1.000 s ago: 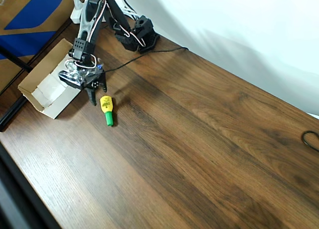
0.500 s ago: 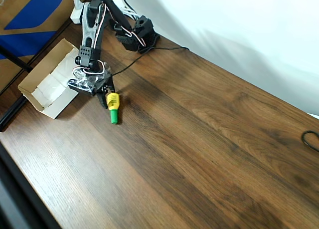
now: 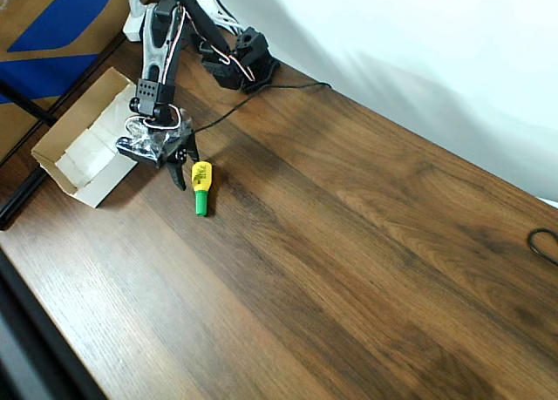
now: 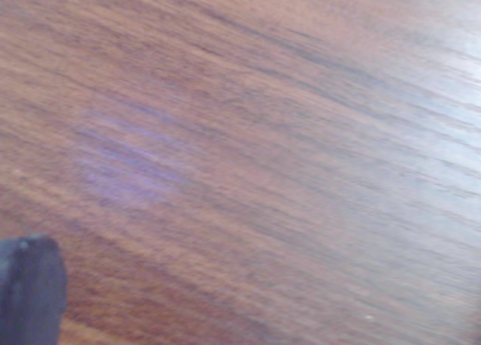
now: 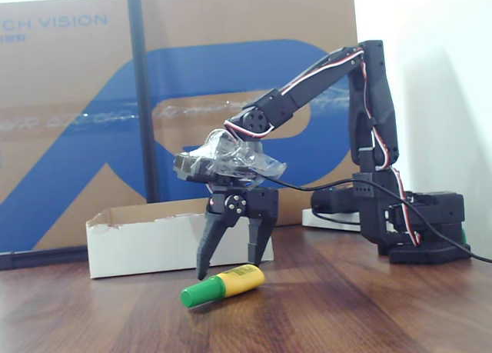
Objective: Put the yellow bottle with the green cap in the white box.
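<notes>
The yellow bottle with the green cap (image 3: 200, 184) lies flat on the wooden table, with its cap toward the table's near edge. In the fixed view the bottle (image 5: 227, 283) lies just in front of the fingers, cap to the left. My gripper (image 3: 186, 166) is open and low over the table, right beside the bottle's yellow end. I cannot tell whether it touches the bottle. In the fixed view the gripper (image 5: 230, 261) has nothing between its spread fingers. The white box (image 3: 80, 152) stands open-topped to the gripper's left, and in the fixed view the box (image 5: 146, 240) is behind it. A dark fingertip (image 4: 28, 291) shows over blurred wood.
The arm's base (image 3: 246, 58) is at the table's back edge. A blue-and-brown cardboard sheet (image 3: 48, 21) leans behind the box, with a black pole (image 5: 143, 91) in front of it. A black cable loop (image 3: 545, 243) lies at the right edge. The table's front edge runs along the lower left.
Over the last second my gripper moved slightly right and down beside the bottle. The bottle slid slightly right. Almost nothing moved in the last half second.
</notes>
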`<state>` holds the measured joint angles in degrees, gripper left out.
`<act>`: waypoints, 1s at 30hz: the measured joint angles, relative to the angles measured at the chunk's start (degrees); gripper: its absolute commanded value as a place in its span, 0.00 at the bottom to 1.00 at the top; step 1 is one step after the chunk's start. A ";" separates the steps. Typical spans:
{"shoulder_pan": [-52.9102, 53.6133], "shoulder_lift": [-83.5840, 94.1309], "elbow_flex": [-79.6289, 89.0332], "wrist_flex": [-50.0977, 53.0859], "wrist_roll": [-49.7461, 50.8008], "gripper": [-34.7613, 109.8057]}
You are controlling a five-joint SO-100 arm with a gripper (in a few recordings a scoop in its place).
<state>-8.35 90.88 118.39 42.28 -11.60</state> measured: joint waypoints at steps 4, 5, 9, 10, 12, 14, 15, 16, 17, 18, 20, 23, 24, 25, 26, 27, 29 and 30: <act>1.23 0.00 0.00 0.62 -0.97 0.45; 1.67 0.00 0.00 0.62 -1.05 0.45; 2.11 0.00 0.00 0.62 -0.53 0.45; 1.85 0.00 0.00 0.62 0.09 0.45; 0.70 0.18 0.00 0.62 0.44 0.45; -0.44 0.18 0.00 0.00 1.32 0.45; -0.62 0.18 0.00 -0.09 1.32 0.45; -0.70 0.18 0.00 -0.18 1.49 0.45; -0.97 0.18 -0.26 -0.09 1.58 0.45; -1.58 0.18 -0.70 -0.09 1.67 0.45; -3.52 0.18 -1.85 -0.18 1.49 0.45; -3.87 0.09 -3.60 -0.53 3.08 0.45; -3.34 0.00 -4.04 -0.88 3.34 0.45; -3.25 0.00 -4.57 -0.97 3.34 0.45; -3.25 0.00 -5.36 -0.97 3.34 0.45; -3.52 0.00 -5.71 -0.97 3.43 0.45; -3.43 0.00 -6.06 -0.97 3.43 0.45; -2.90 0.00 -6.24 -0.97 3.43 0.45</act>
<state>-11.25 90.88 112.15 41.31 -8.17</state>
